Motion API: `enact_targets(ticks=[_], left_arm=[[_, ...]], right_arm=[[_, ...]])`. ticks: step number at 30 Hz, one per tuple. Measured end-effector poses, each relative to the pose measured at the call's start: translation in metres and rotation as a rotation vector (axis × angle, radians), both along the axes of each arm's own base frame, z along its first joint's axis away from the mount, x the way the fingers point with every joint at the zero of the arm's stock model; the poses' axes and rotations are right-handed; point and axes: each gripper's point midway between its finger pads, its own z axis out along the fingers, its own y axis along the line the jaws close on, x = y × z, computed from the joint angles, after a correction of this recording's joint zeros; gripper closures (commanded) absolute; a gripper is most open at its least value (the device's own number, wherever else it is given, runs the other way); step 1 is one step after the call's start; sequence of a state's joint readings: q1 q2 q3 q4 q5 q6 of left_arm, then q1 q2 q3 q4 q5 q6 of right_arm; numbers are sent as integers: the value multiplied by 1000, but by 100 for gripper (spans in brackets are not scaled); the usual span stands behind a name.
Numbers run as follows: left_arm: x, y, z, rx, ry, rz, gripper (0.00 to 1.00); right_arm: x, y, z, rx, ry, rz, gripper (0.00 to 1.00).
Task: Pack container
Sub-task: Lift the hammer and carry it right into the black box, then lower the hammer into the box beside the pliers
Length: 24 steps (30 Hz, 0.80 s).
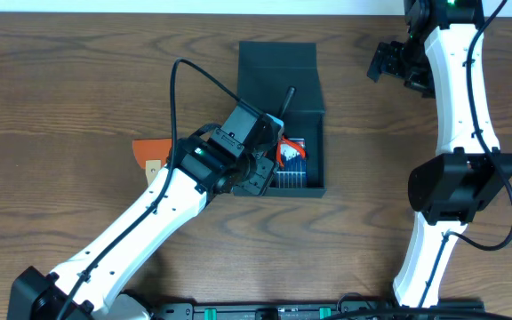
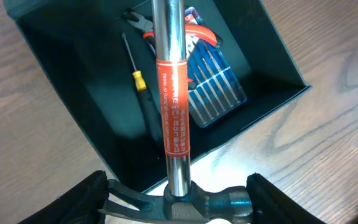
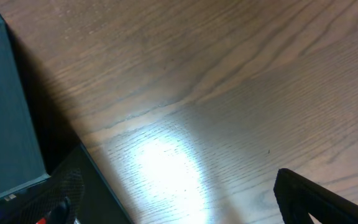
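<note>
The dark teal container [image 1: 278,67] stands mid-table with its flap lid open toward the far side. Inside lie a yellow-handled screwdriver [image 2: 138,81], red-handled pliers [image 2: 197,31] and a blue pack of tools [image 2: 213,87]. My left gripper [image 2: 179,208] is shut on the head of a hammer [image 2: 174,112] with a chrome shaft and an orange label. The head is at the container's near edge [image 2: 278,50] and the shaft reaches over the inside. My right gripper [image 1: 389,64] is open and empty at the far right, over bare table in the right wrist view [image 3: 185,205].
An orange-and-tan object [image 1: 152,153] lies on the table left of the container, beside my left arm. The container's side [image 3: 5,112] shows at the left edge of the right wrist view. The right arm's base stands at the right [image 1: 456,182].
</note>
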<state>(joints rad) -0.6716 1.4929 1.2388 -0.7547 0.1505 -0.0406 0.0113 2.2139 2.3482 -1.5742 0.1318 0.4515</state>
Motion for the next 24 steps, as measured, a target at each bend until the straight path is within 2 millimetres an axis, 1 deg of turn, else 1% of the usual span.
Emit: enact_targets(ticks=[2,9,15,19,24], left_arm=[[0,0,-5,16,5,-19,39],[6,-5,-41,82,56,-66,39],[11,-9,-66,114,86,-84,39],[12,-9,-76,130,101,-94,39],[14,-11,-78,132,93,-108,39]], right_arm=[[0,0,0,0,0,0,1],[0,0,0,0,0,0,1],[0,0,0,0,0,0,1],[0,0,0,0,0,0,1],[0,0,0,0,0,0,1]])
